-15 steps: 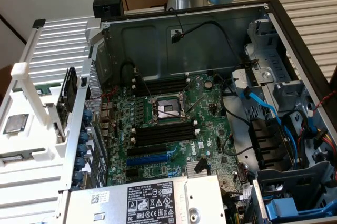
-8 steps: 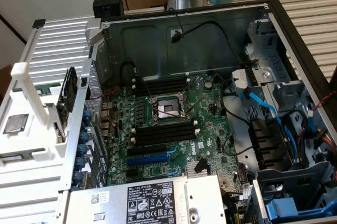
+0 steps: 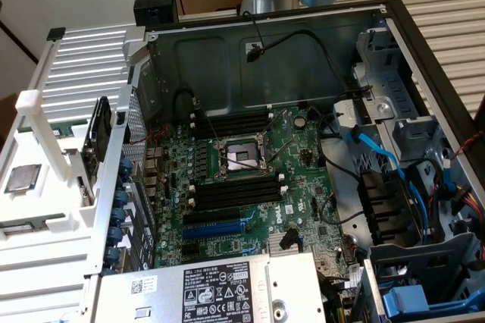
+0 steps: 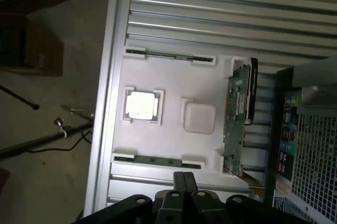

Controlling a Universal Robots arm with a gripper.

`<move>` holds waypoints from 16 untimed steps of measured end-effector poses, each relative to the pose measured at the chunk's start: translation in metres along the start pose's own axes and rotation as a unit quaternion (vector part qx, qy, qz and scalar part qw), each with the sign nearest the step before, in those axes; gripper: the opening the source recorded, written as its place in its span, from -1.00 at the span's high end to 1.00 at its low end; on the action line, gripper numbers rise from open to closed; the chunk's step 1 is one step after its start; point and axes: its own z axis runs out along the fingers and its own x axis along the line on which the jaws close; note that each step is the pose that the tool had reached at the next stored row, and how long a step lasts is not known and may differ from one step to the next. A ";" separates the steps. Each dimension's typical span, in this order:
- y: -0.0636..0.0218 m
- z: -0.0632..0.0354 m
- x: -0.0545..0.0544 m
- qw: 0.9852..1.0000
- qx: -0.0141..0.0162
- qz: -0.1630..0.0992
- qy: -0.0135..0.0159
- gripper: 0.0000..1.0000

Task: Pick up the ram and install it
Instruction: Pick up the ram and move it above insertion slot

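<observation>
**Over the tray, nothing in hand**

The case (image 3: 394,27) lies on its side with the panel off, so the board (image 3: 250,179) faces up and its black slots (image 3: 231,192) can be reached from above. They are empty, so the ram is not yet installed.

The parts wait outside the case on a white tray (image 4: 168,92). White clips hold the ram (image 4: 158,159) on edge by its ends, which I judge leaves its long sides free for a grasp. A second stick (image 4: 168,56) sits the same way at the tray's far edge, with the CPU (image 4: 141,104) between them and a card (image 4: 237,119) standing upright near the case.

My gripper (image 4: 182,174) hangs above the tray, nearest the ram but well clear of it. My fingers look pressed together and hold nothing.
</observation>
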 end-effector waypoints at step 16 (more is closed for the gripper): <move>-0.0001 0.0064 0.000 0.990 -0.003 -0.144 0.002 0.80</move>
